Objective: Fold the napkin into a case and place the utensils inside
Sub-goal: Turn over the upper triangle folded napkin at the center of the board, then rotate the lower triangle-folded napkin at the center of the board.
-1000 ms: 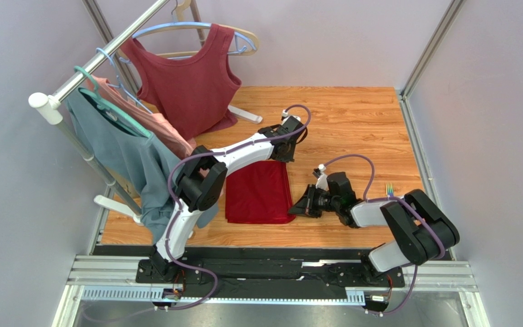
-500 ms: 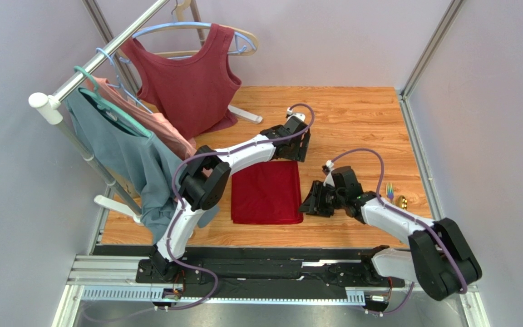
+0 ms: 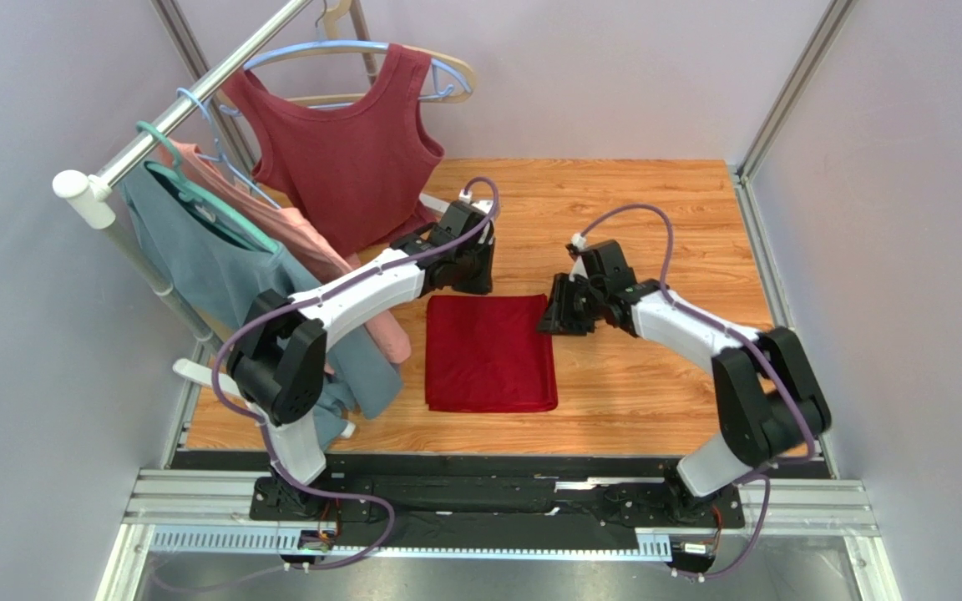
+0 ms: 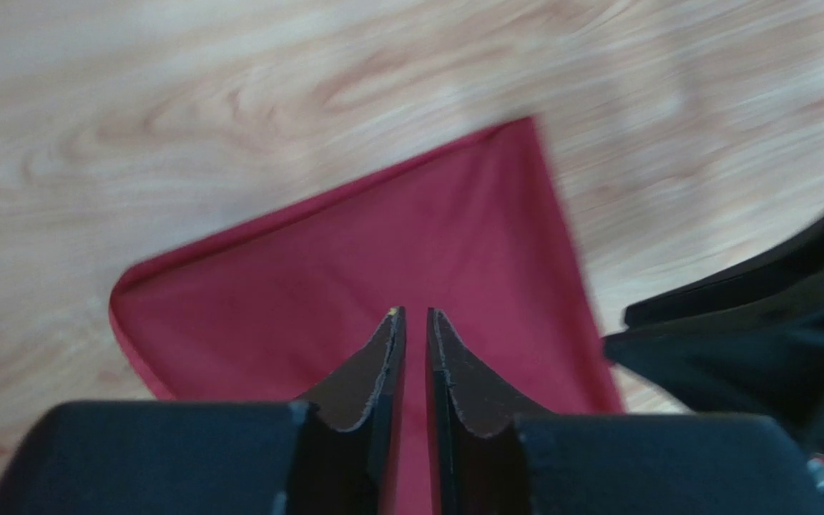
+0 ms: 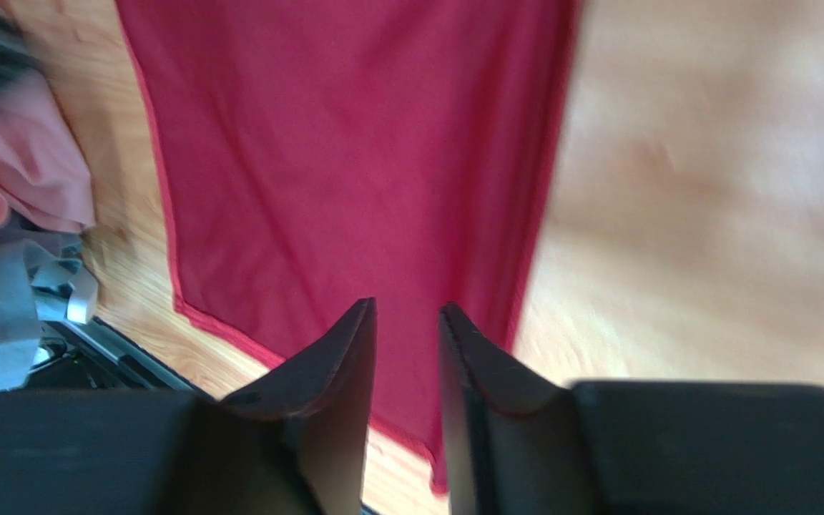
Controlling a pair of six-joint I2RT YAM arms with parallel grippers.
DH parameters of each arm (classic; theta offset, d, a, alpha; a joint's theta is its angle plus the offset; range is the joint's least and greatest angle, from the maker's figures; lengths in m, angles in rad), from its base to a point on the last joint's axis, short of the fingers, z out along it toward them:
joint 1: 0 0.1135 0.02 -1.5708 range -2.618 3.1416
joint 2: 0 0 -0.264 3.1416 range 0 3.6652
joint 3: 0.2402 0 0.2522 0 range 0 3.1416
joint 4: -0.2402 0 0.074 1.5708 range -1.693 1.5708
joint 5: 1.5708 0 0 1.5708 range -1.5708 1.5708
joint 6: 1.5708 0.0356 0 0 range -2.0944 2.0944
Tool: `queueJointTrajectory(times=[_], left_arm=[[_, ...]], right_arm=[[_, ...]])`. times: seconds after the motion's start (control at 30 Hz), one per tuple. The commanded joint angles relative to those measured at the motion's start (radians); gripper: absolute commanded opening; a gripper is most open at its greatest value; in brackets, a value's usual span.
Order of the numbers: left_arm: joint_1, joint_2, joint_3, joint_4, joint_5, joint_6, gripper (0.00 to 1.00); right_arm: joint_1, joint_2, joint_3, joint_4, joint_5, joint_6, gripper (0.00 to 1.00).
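Note:
The crimson napkin [image 3: 489,353] lies flat on the wooden table, nearly square. My left gripper [image 3: 470,281] hovers over the middle of its far edge. In the left wrist view its jaws [image 4: 414,313] stand a narrow gap apart above the cloth [image 4: 384,247], with nothing between them. My right gripper [image 3: 549,321] is at the far right corner. Its fingers [image 5: 406,308] are apart over the napkin's right edge [image 5: 352,140] and hold nothing. The utensils are out of view.
A clothes rack stands at the left with a maroon sleeveless top [image 3: 346,138], a pink garment [image 3: 292,232] and a teal garment [image 3: 216,269] on hangers. Its white foot [image 3: 455,210] lies just behind my left gripper. Grey walls close in the table.
Both grippers have opened and let go of the napkin, which now lies wider. The left gripper moved left to the middle of the far edge; the right one moved up to the far right corner.

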State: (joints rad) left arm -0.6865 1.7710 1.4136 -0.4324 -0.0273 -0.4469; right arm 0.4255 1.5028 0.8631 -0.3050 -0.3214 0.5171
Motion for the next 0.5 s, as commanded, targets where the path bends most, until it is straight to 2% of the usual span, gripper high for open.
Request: queueJointTrajectory(times=[0.0,0.07,0.17,0.33,0.47], left_arm=[[0.048,0.086,-0.021,0.015,0.083,0.025,0.16],[0.048,0.126,-0.011,0.024,0.058,0.031,0.15],[0.048,0.182,0.011,0.024,0.040,0.043,0.15],[0.042,0.249,-0.002,0.078,0.061,-0.002,0.20],[0.038,0.260,-0.074,0.144,0.073,-0.085,0.24]], right_arm=[[-0.002,0.169,0.158,0.079,-0.068,-0.069,0.25],[-0.005,0.251,0.217,0.099,-0.050,-0.075,0.24],[-0.020,0.347,0.304,0.043,-0.041,-0.094,0.21],[-0.063,0.405,0.343,-0.016,0.030,-0.160,0.22],[-0.116,0.459,0.420,-0.070,0.059,-0.251,0.22]])
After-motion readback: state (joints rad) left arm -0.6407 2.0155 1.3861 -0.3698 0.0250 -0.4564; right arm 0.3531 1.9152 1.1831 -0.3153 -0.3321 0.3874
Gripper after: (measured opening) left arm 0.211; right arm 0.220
